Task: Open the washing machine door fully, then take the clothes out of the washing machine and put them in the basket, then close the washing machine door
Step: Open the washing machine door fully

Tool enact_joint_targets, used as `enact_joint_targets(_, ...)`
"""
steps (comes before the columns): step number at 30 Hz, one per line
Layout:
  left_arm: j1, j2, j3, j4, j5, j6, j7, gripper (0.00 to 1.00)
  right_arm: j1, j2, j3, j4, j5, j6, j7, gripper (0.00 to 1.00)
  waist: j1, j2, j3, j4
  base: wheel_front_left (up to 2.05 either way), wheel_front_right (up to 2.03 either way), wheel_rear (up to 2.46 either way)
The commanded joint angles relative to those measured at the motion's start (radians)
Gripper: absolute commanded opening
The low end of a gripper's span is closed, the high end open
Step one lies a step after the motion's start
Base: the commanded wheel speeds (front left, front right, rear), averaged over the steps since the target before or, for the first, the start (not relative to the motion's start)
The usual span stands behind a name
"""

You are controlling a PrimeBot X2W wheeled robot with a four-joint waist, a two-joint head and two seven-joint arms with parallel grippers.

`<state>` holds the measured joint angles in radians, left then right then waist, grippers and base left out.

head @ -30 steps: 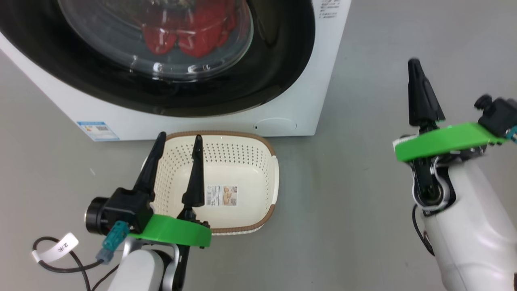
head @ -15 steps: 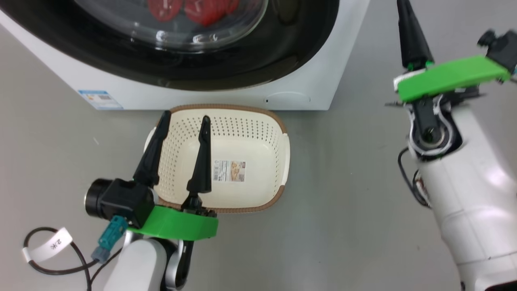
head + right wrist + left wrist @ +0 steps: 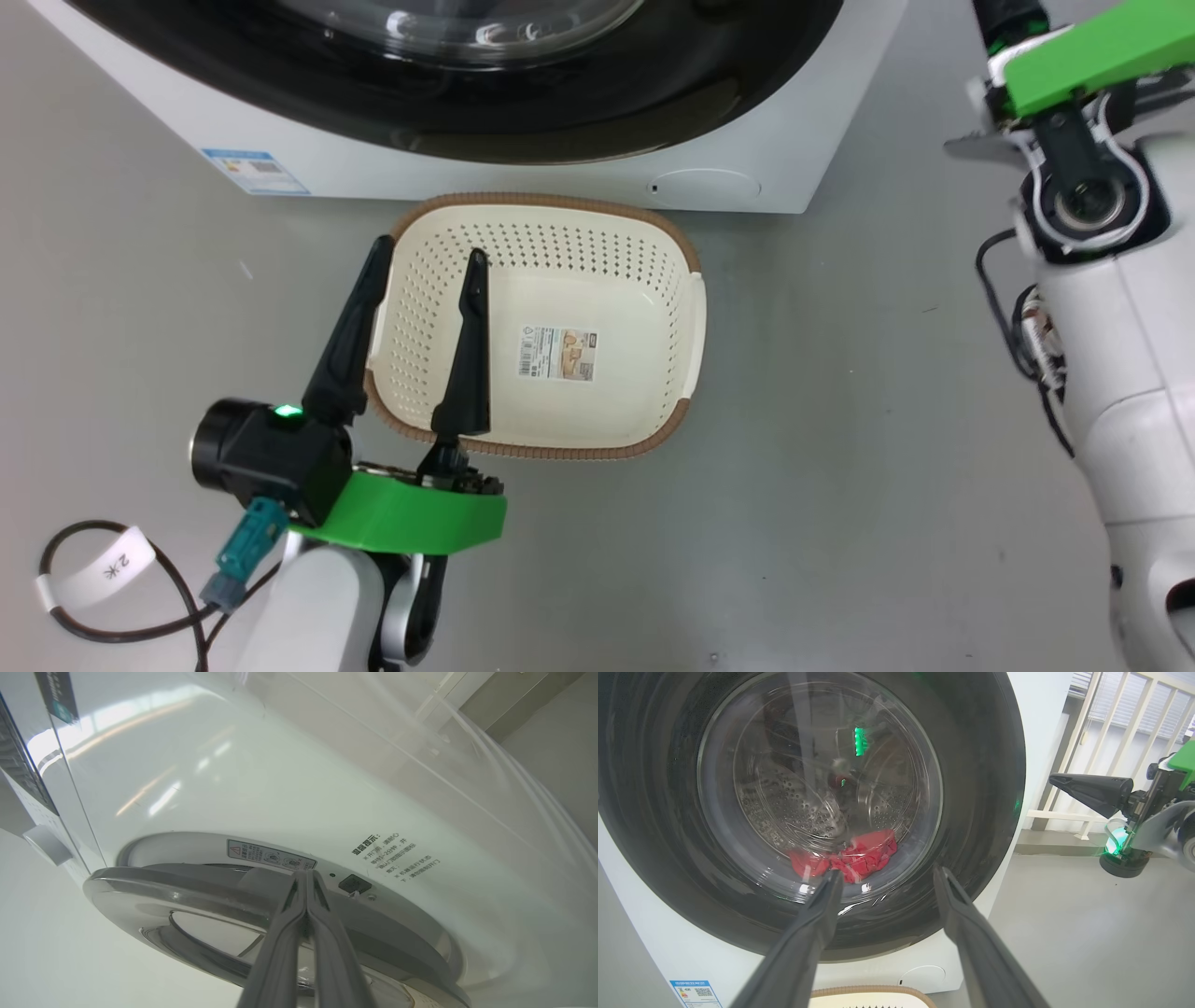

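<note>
Closest to you in the head view, your left gripper (image 3: 429,247) hangs over the near-left corner of the basket (image 3: 541,198). Its fingers are spread wide and grip nothing, and the left finger hides a bit of the rim there. The basket sits on the grey floor (image 3: 840,420) just in front of the washing machine (image 3: 467,177), with the paper label (image 3: 557,353) on its bottom in plain sight. You can't tell whether its far rim touches the machine.

The head view chops the machine off a little above its blue sticker (image 3: 254,171), so you only get the bottom arc of the washing machine door (image 3: 560,121). The left wrist view gives you more. There the door looks shut, and the clothes (image 3: 859,856) are a red heap low in the drum (image 3: 798,807), seen through the door and smeared by reflections.

Your right gripper (image 3: 306,873) is clenched, fingers pressed together with nothing between them. Its tips are up by the door's silvery edge, near a small warning label (image 3: 271,855). That view goes blurry toward the right, so you can't tell if the tips touch the door. In the head view its fingers run off the top edge.
</note>
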<state>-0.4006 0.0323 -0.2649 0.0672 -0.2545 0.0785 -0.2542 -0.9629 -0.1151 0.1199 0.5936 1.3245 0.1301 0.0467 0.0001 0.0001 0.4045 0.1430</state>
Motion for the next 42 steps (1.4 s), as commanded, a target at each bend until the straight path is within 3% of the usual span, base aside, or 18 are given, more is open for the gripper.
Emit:
enact_joint_targets(1,-0.023,0.018,0.030,-0.035,0.008,-0.004,-0.008,1.00,-0.040,0.004,0.013,-0.016,0.013,0.001,0.010,0.00,0.0000,-0.0001,0.011,0.010,0.00,0.00,0.00)
enact_joint_targets(14,-0.027,0.018,0.028,-0.038,0.001,-0.010,-0.008,1.00,-0.140,-0.015,0.015,0.063,0.078,0.001,0.115,0.00,0.0000,-0.0001,0.045,0.044,0.00,0.00,0.00)
enact_joint_targets(35,-0.044,0.018,0.010,-0.034,-0.021,-0.010,-0.008,1.00,-0.272,-0.053,0.068,0.241,0.067,0.001,0.222,0.00,0.0000,-0.0001,0.085,0.104,0.00,0.00,0.00)
enact_joint_targets(42,-0.046,0.018,0.012,-0.035,-0.026,-0.008,-0.008,1.00,-0.296,-0.042,0.095,0.238,0.074,0.001,0.280,0.00,0.0000,-0.0001,0.097,0.105,0.00,0.00,0.00)
